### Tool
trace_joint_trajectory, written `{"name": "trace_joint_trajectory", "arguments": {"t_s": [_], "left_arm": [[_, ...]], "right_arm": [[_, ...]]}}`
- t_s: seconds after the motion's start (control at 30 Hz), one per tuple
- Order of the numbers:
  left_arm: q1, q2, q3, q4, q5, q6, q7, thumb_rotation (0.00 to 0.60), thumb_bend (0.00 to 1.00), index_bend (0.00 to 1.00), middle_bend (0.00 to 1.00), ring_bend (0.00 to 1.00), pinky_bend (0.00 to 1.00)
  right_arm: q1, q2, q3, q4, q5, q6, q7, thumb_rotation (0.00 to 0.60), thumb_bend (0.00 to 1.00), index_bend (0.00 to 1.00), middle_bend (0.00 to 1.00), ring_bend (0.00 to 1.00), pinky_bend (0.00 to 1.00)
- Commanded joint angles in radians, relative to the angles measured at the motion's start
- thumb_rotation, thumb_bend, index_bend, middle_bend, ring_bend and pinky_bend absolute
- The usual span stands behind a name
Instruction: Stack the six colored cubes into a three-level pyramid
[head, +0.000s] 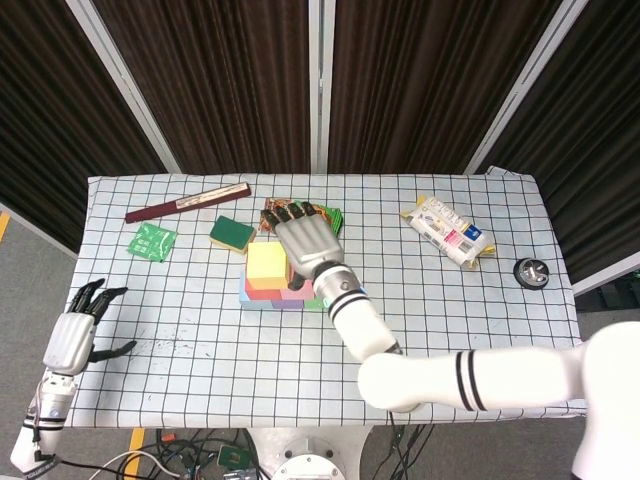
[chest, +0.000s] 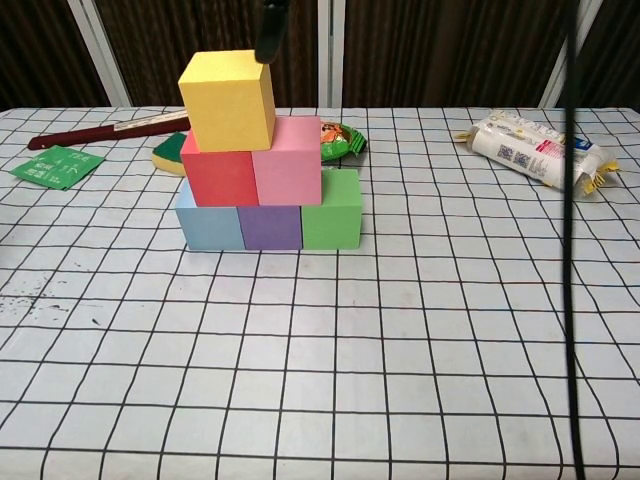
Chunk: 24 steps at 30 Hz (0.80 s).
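Right hand (head: 308, 240) empty, fingers (head: 292, 212) spread wide. Yellow cube (chest: 229, 98) tops pyramid just left of them. Left hand (head: 72, 335) open off bench (head: 480, 300) edge. Wrapper print unreadable.

Both views are evenly and brightly lit from overhead, with no harsh glare on the checked cloth of the desk (head: 450, 300). Shadows are soft and short: a faint one lies under the fingers (head: 296, 212) of the left hand in the head view, and a thin dark edge sits at the foot of the cubes (chest: 268, 185) in the chest view. The curtains (head: 220, 80) behind stay very dark. Focus is sharp throughout; a black finger at the top of the chest view is slightly soft. Grid lines bow mildly toward the frame edges.
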Motion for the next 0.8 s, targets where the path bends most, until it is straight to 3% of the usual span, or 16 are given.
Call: {"name": "trace_joint_trajectory", "arguments": {"t_s": [0.03, 0.1, 0.17, 0.27, 0.33, 0.43, 0.63, 0.8], "left_arm": [[-0.005, 0.008, -0.008, -0.017, -0.011, -0.010, 0.040, 0.600, 0.00, 0.20, 0.22, 0.06, 0.09], [-0.005, 0.015, -0.011, -0.025, -0.018, -0.015, 0.057, 0.600, 0.00, 0.20, 0.22, 0.06, 0.09], [-0.007, 0.027, -0.014, -0.033, -0.024, -0.021, 0.080, 0.600, 0.00, 0.20, 0.22, 0.06, 0.09], [-0.014, 0.047, -0.017, -0.046, -0.028, -0.033, 0.119, 0.600, 0.00, 0.20, 0.22, 0.06, 0.09], [-0.015, 0.062, -0.017, -0.063, -0.029, -0.036, 0.156, 0.600, 0.00, 0.20, 0.22, 0.06, 0.09], [-0.010, 0.078, -0.017, -0.092, -0.039, -0.038, 0.233, 0.600, 0.00, 0.18, 0.22, 0.06, 0.09], [0.009, 0.108, -0.015, -0.172, -0.074, -0.050, 0.372, 0.600, 0.00, 0.15, 0.18, 0.05, 0.09], [0.027, 0.140, 0.004, -0.221, -0.060, -0.035, 0.388, 0.600, 0.00, 0.12, 0.13, 0.01, 0.08]], "right_arm": [[-0.171, 0.224, -0.053, -0.269, -0.216, 0.098, 0.049, 0.600, 0.00, 0.00, 0.00, 0.00, 0.00], [-0.272, 0.298, -0.119, -0.365, -0.384, 0.161, 0.068, 0.600, 0.00, 0.00, 0.00, 0.00, 0.00], [-0.419, 0.360, -0.220, -0.441, -0.622, 0.239, 0.109, 0.600, 0.00, 0.00, 0.00, 0.00, 0.00], [-0.652, 0.399, -0.386, -0.438, -1.003, 0.324, 0.230, 0.600, 0.00, 0.00, 0.00, 0.00, 0.00], [-0.800, 0.401, -0.490, -0.375, -1.234, 0.386, 0.336, 0.600, 0.00, 0.00, 0.00, 0.00, 0.00], [-0.968, 0.357, -0.591, -0.212, -1.475, 0.494, 0.473, 0.600, 0.00, 0.00, 0.00, 0.00, 0.00], [-1.193, 0.179, -0.663, 0.096, -1.604, 0.634, 0.612, 0.600, 0.00, 0.00, 0.00, 0.00, 0.00], [-1.296, 0.064, -0.645, 0.302, -1.616, 0.688, 0.704, 0.600, 0.00, 0.00, 0.00, 0.00, 0.00]]}}
